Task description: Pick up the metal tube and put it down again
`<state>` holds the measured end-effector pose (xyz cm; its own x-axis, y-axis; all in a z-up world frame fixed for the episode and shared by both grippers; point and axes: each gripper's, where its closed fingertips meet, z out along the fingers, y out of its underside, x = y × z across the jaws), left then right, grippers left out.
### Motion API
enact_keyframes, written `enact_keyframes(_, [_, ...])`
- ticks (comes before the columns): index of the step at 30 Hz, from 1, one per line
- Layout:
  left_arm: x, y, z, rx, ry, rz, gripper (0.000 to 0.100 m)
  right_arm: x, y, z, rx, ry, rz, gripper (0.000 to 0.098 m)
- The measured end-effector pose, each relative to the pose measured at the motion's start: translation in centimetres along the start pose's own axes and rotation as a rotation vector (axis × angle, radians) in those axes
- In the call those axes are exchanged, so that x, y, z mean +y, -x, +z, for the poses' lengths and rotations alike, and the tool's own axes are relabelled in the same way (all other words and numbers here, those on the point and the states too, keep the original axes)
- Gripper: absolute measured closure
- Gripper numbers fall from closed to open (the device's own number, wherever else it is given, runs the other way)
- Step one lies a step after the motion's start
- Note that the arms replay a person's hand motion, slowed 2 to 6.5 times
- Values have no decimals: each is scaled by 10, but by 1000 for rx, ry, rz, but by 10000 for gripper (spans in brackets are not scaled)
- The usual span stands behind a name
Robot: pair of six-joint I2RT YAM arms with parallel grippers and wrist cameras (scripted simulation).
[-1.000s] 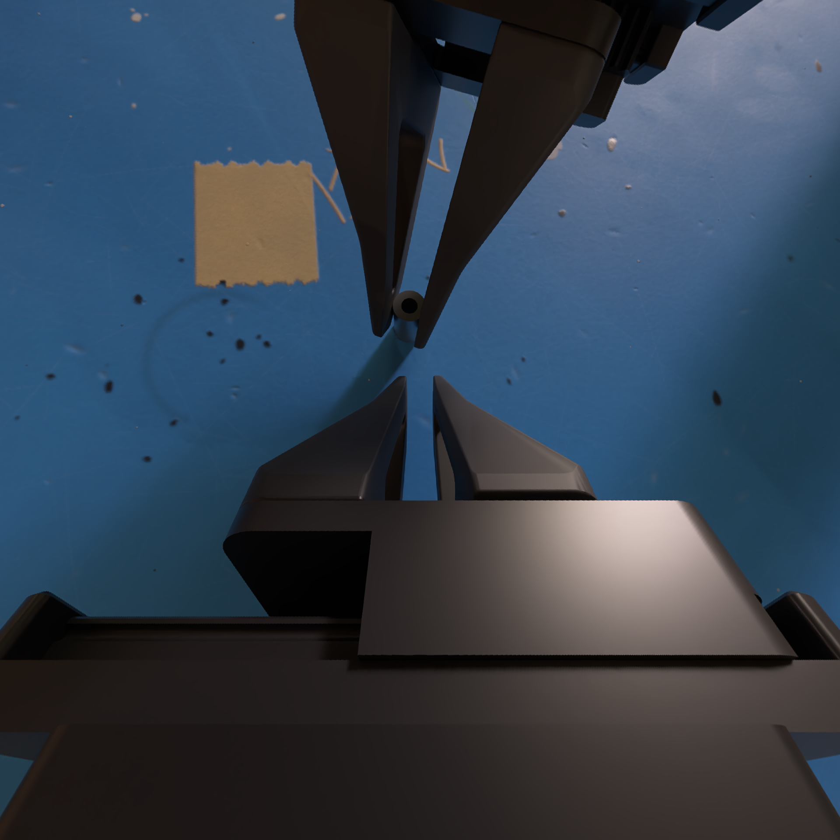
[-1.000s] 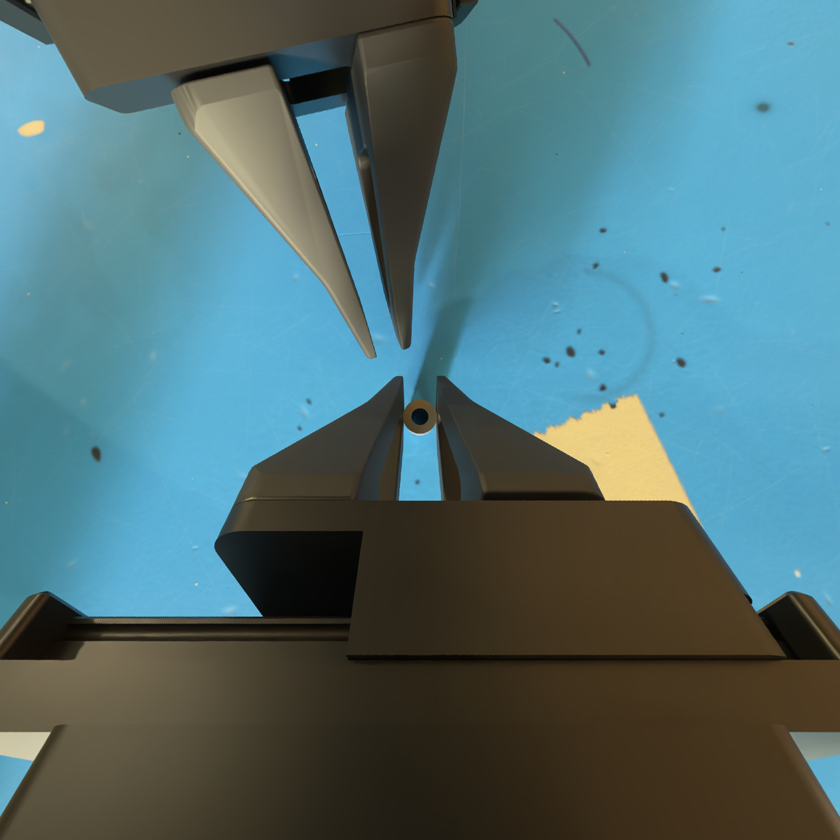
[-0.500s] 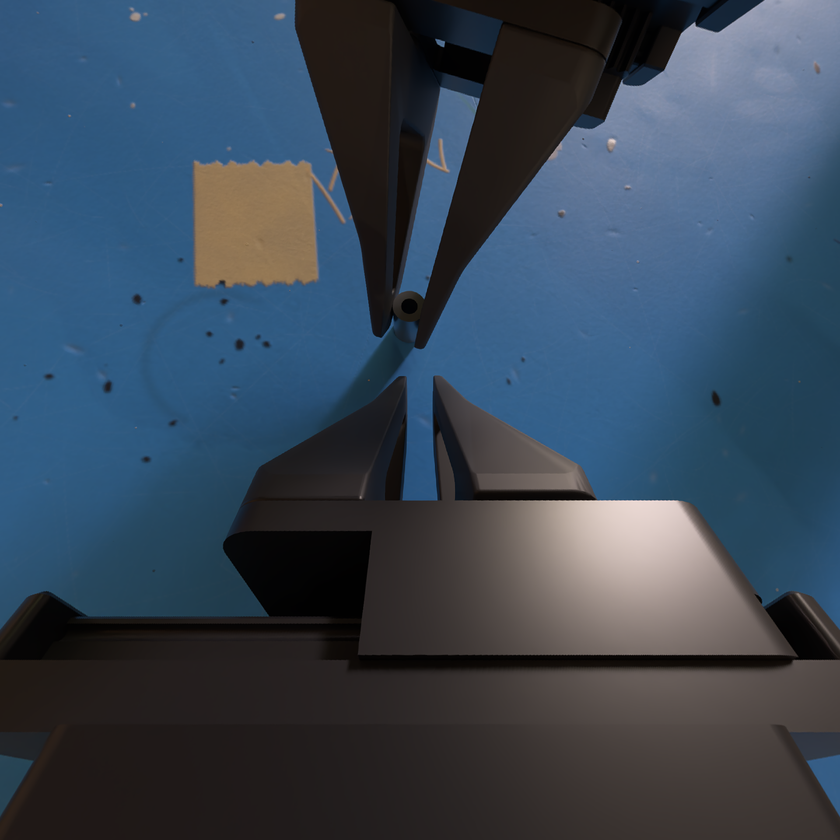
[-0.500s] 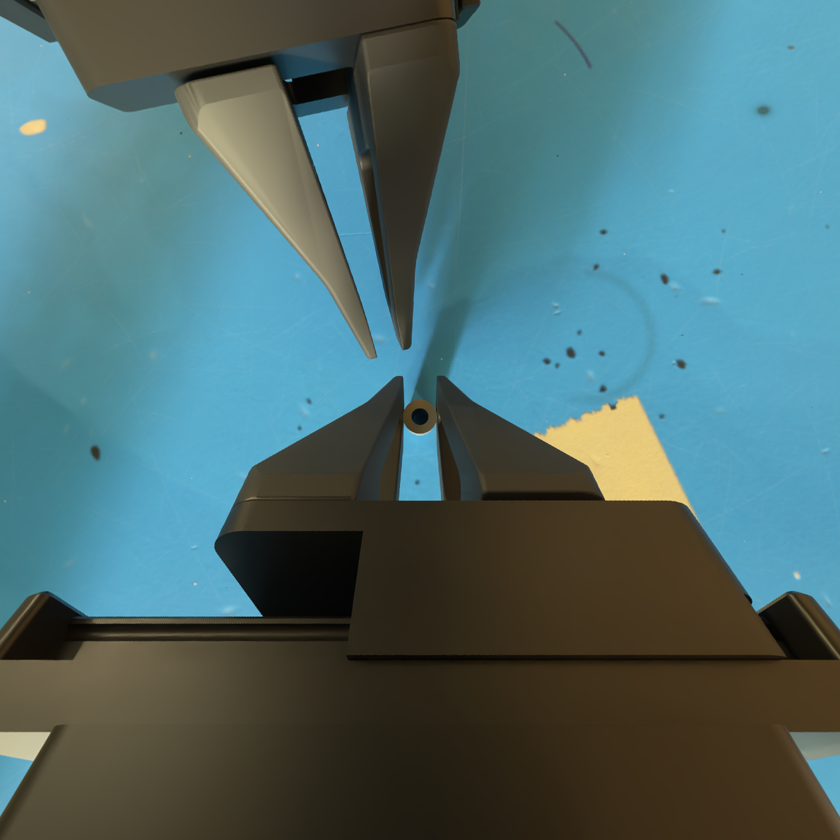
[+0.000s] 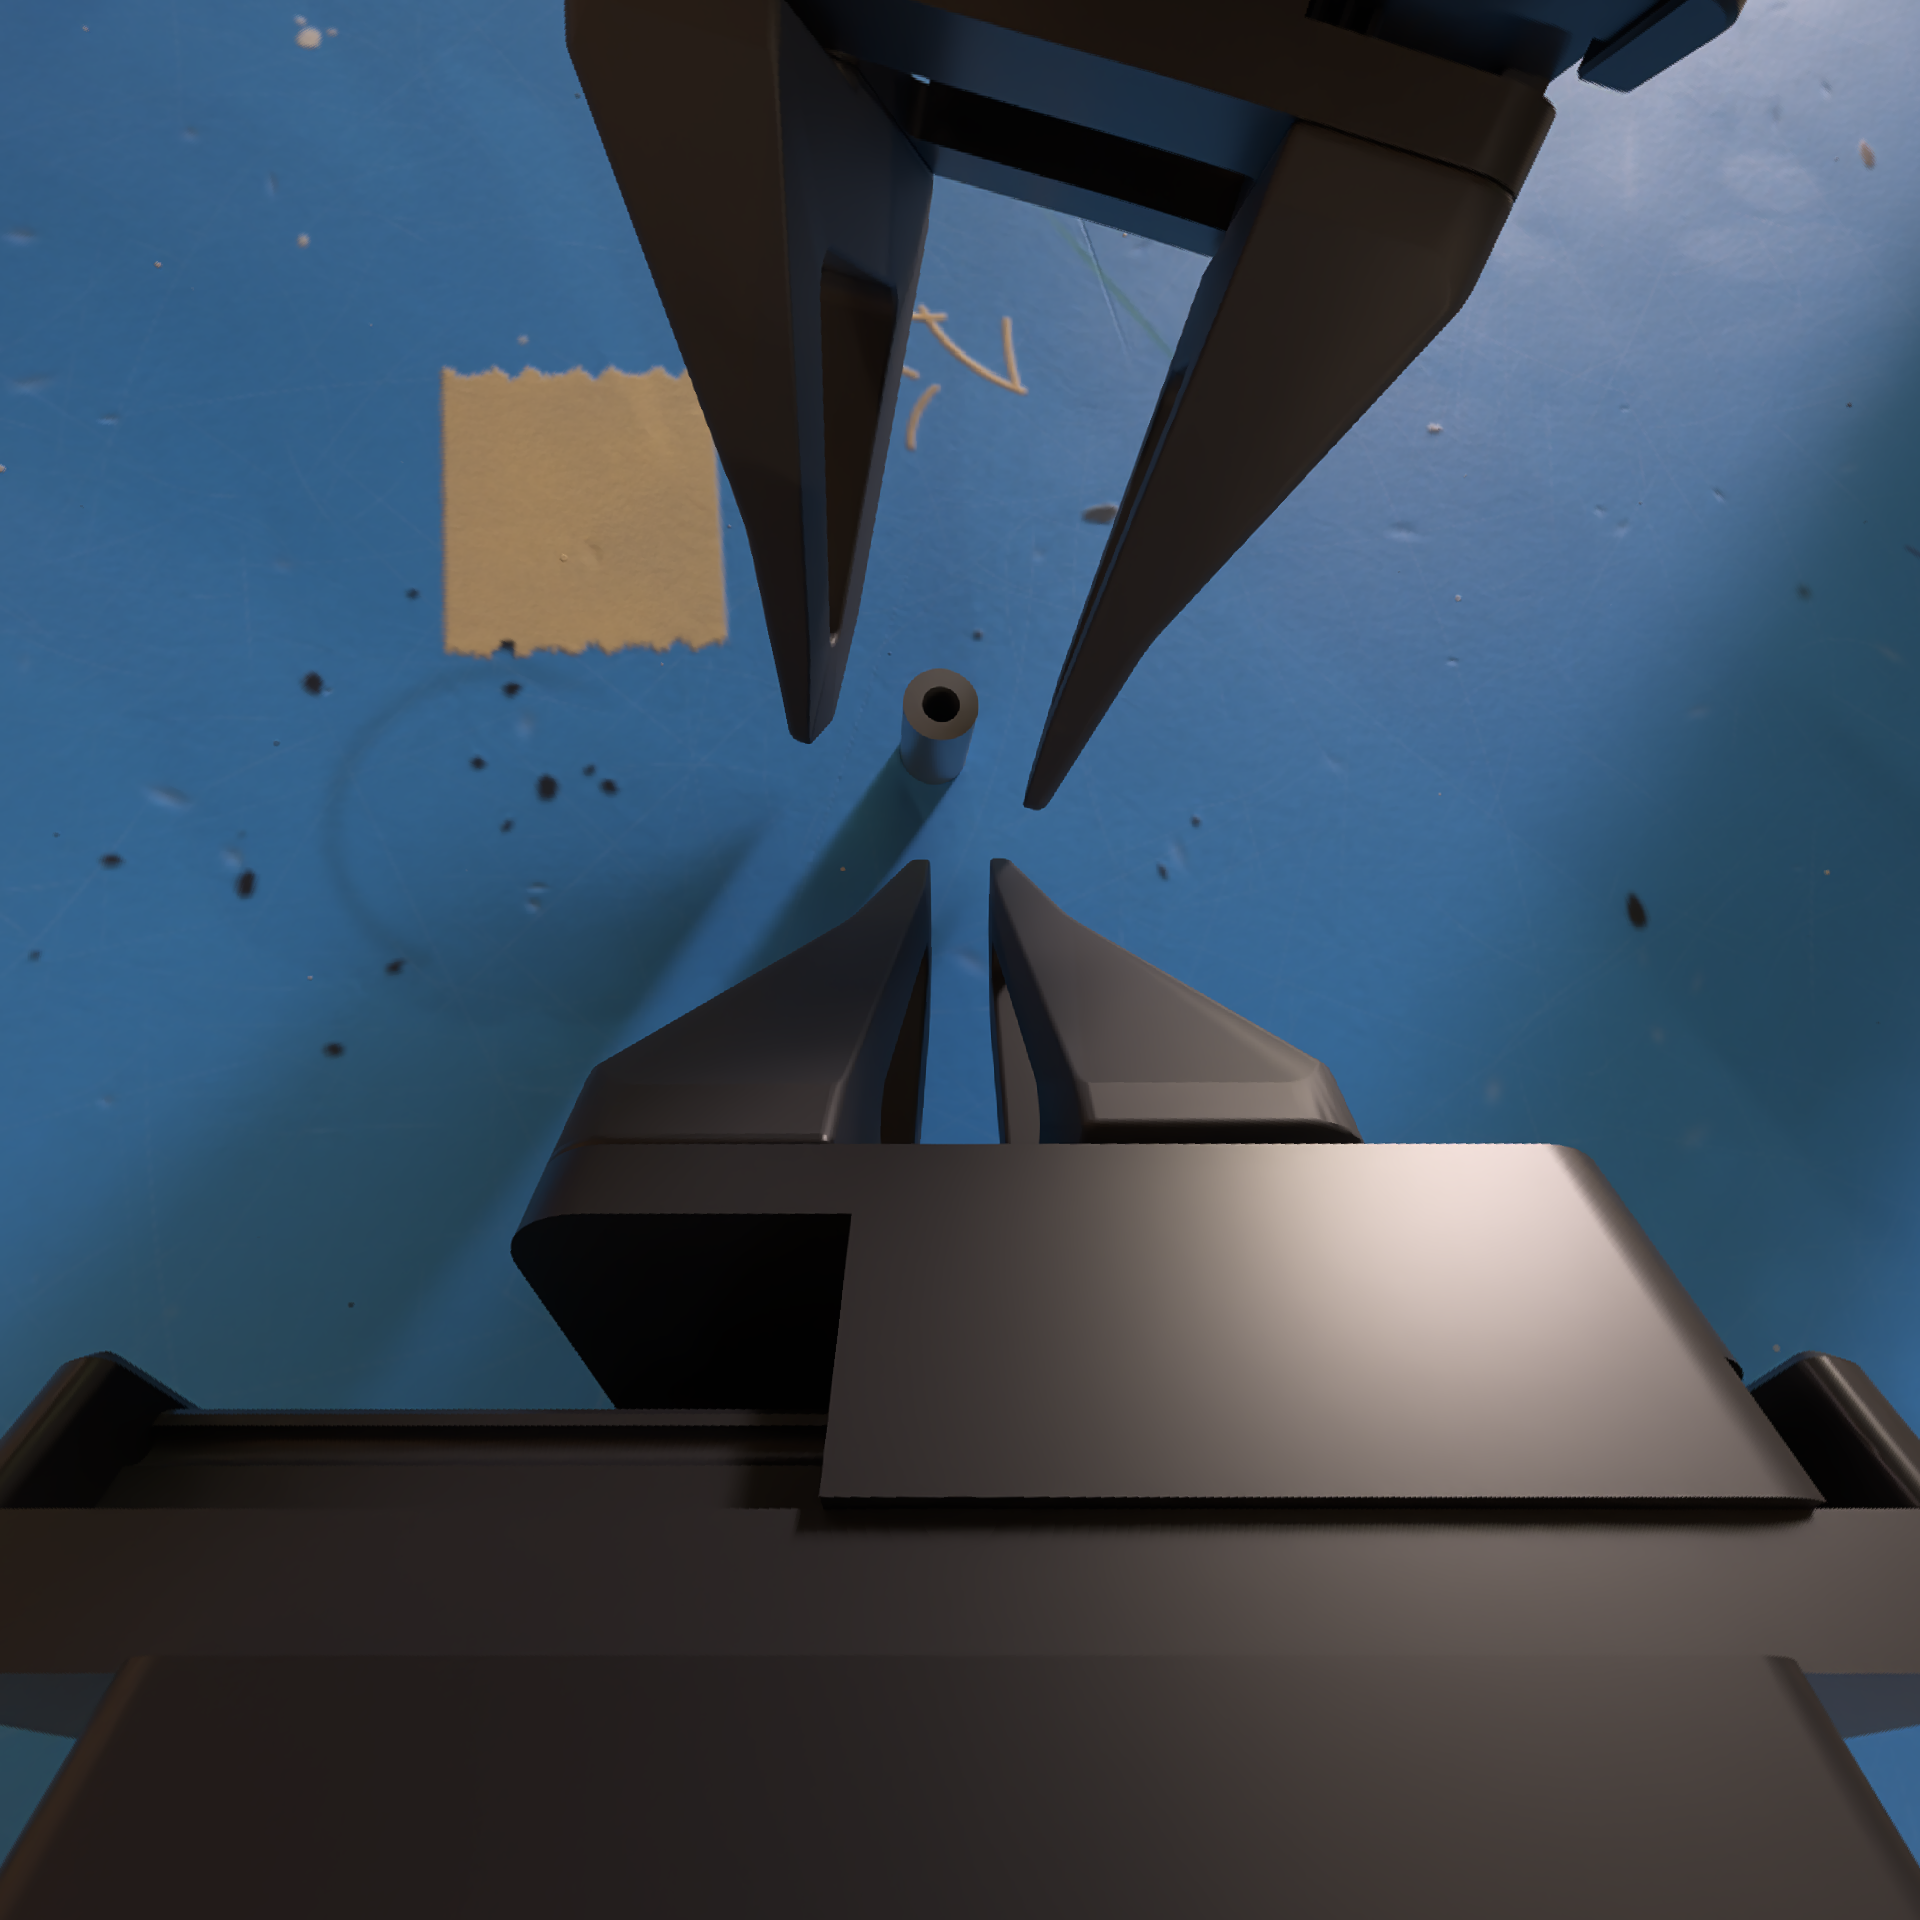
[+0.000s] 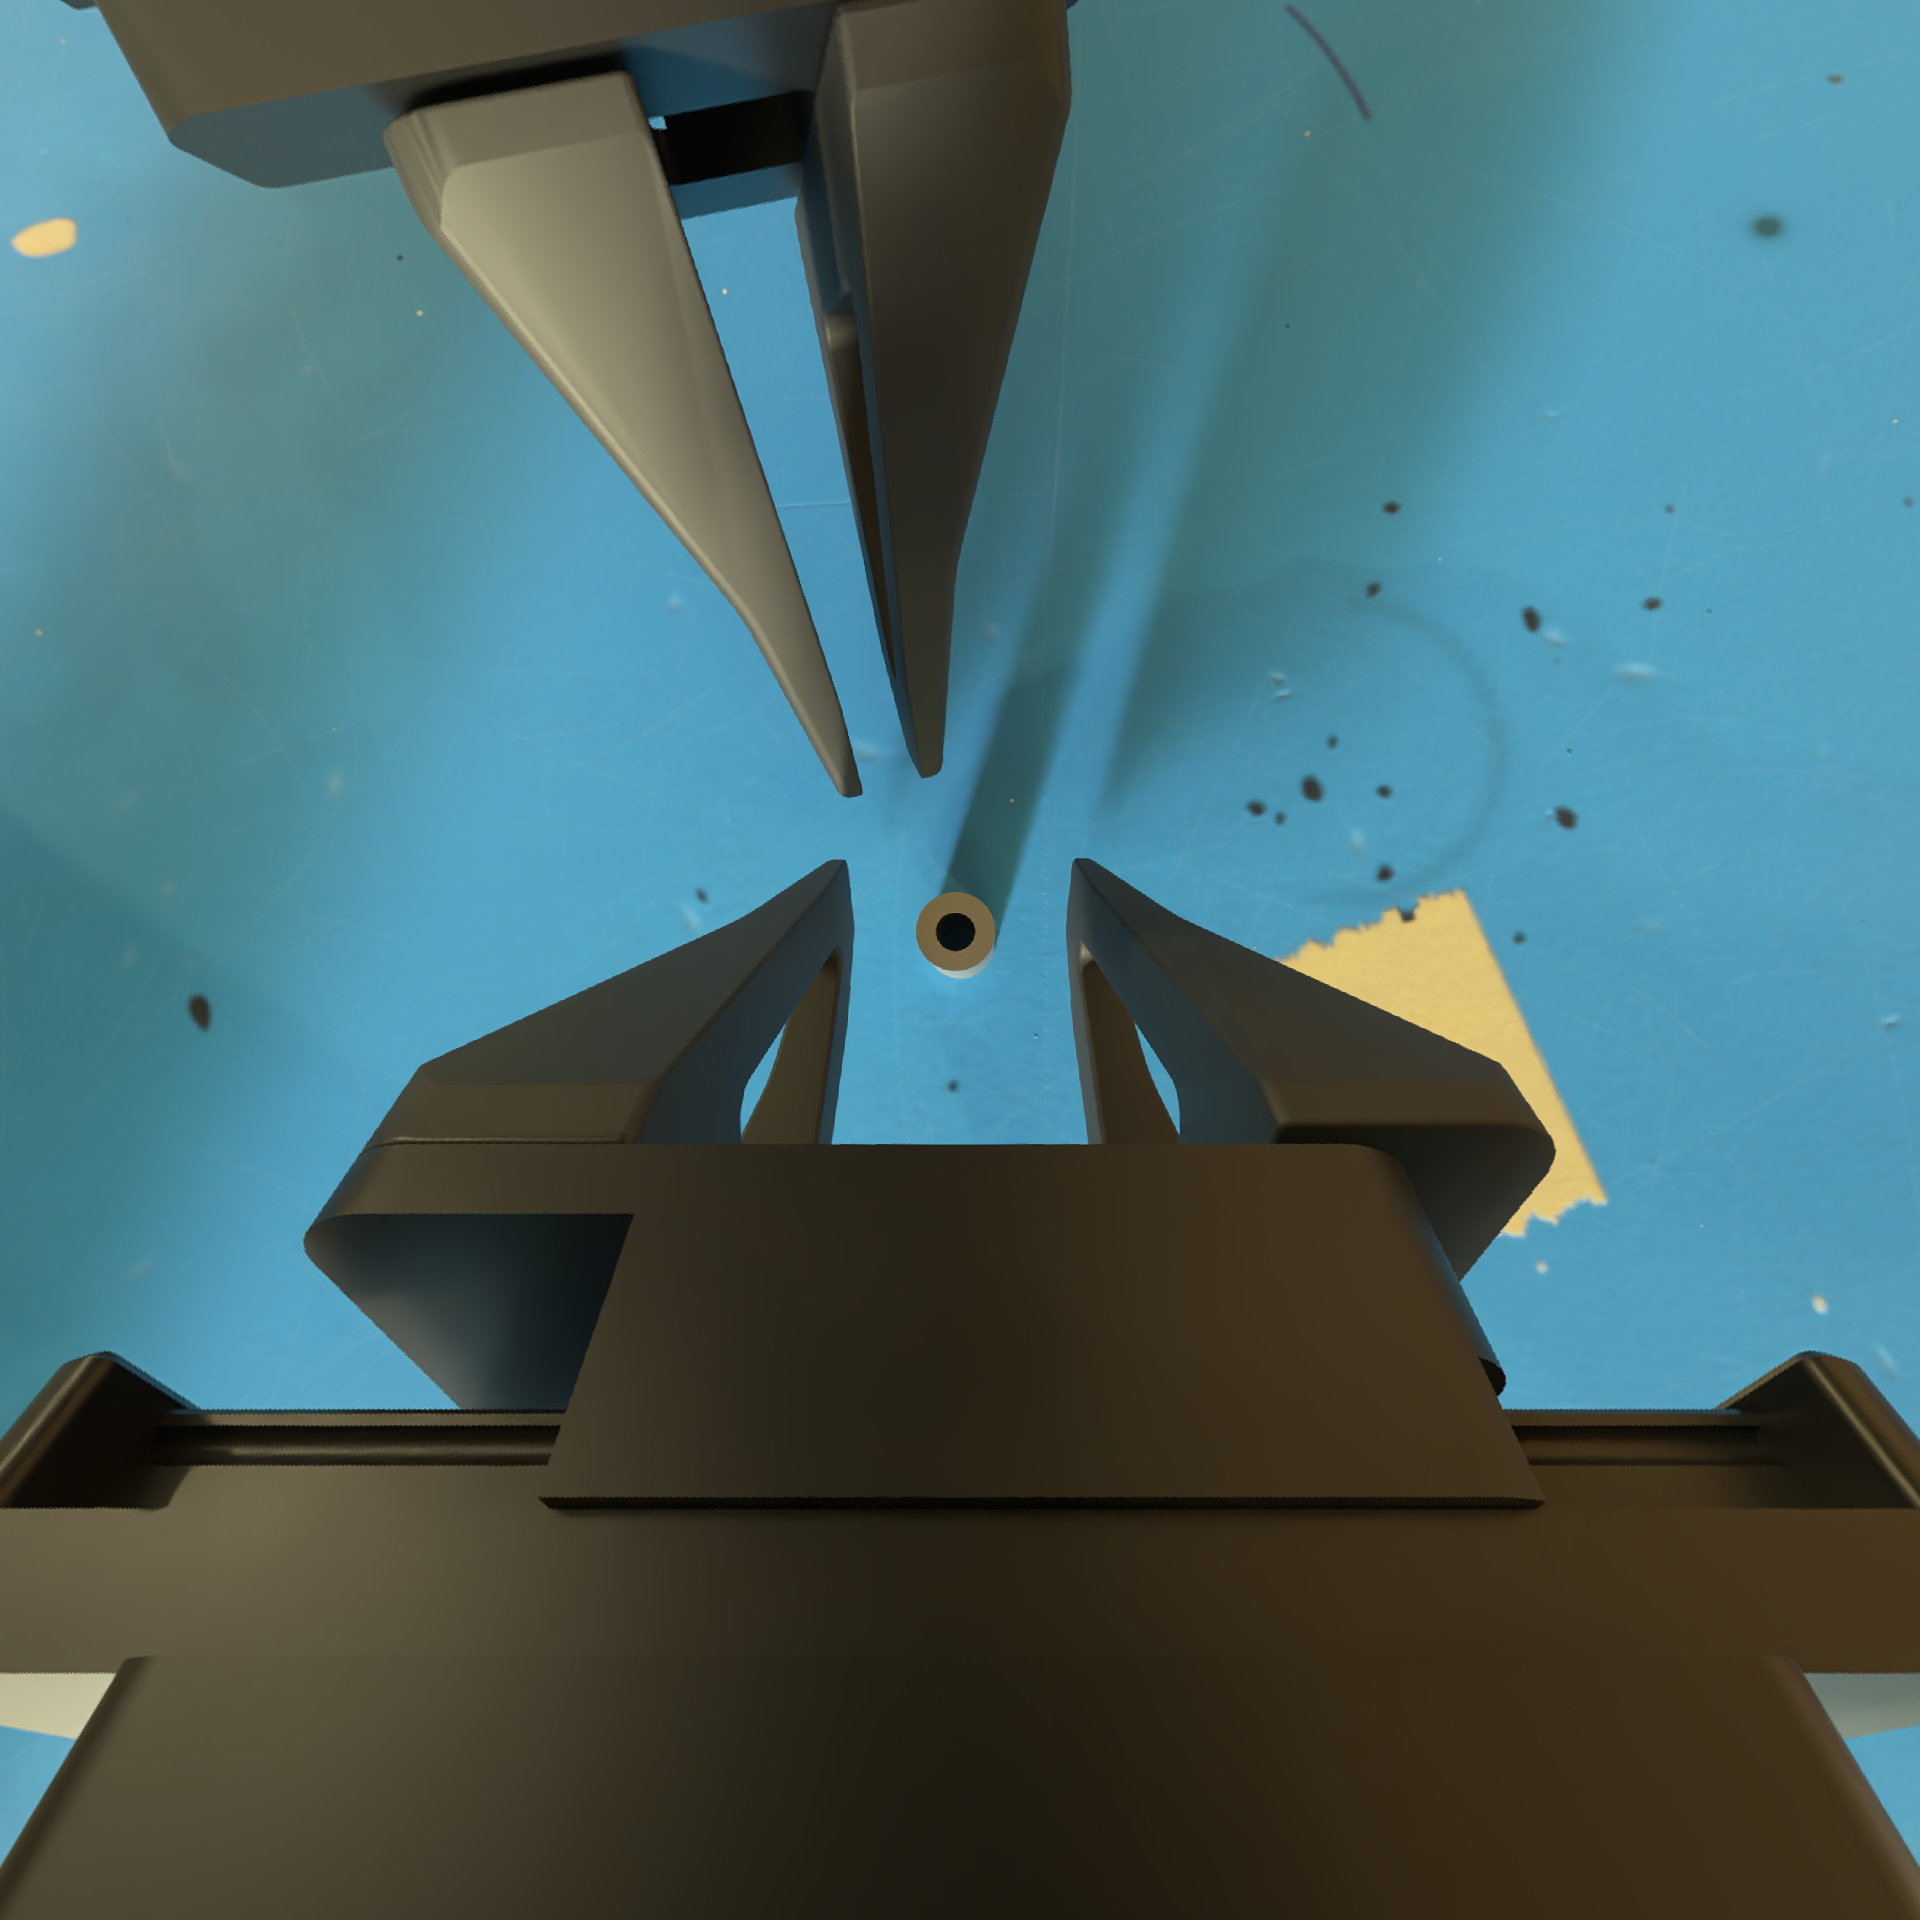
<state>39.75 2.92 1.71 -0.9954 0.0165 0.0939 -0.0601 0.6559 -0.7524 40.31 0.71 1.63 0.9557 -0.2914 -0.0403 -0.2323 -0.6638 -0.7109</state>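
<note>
The metal tube (image 5: 940,727) is a short grey cylinder with a dark bore. It stands upright on the blue table and I see it end-on. In the right wrist view the tube (image 6: 956,932) sits between the spread fingers of my right gripper (image 6: 958,864), with a gap on each side, so the gripper is open and not touching it. The right gripper also shows at the top of the left wrist view (image 5: 920,771). My left gripper (image 5: 961,862) is shut and empty, tips pointing at the tube from just short of it. It also shows in the right wrist view (image 6: 890,782).
A tan rectangle of tape (image 5: 582,509) lies flat on the blue table (image 5: 1455,727) left of the tube and also shows in the right wrist view (image 6: 1455,1039). Dark specks, a faint ring mark and pale scratches mark the surface.
My right gripper has opened and let go of the tube, which now stands free between its fingers. The left gripper has stayed shut.
</note>
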Motion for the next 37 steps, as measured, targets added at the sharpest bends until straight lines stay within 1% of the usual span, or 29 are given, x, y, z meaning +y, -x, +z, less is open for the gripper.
enact_keyframes(16, [0,0,0,0,0,0,911,0,-2,-3,13,9,-5,620])
enact_keyframes(23, [0,1,0,-2,-1,-14,948,0,1,-2,0,8,0,632])
enact_keyframes(28, [0,1,0,0,-1,-23,954,0,0,-1,1,8,0,638])
enact_keyframes(30, [0,1,1,3,-2,-27,954,-1,-1,-1,6,11,-2,656])
enact_keyframes(37, [-1,0,1,16,-3,-36,927,-4,-2,1,16,5,-20,769])
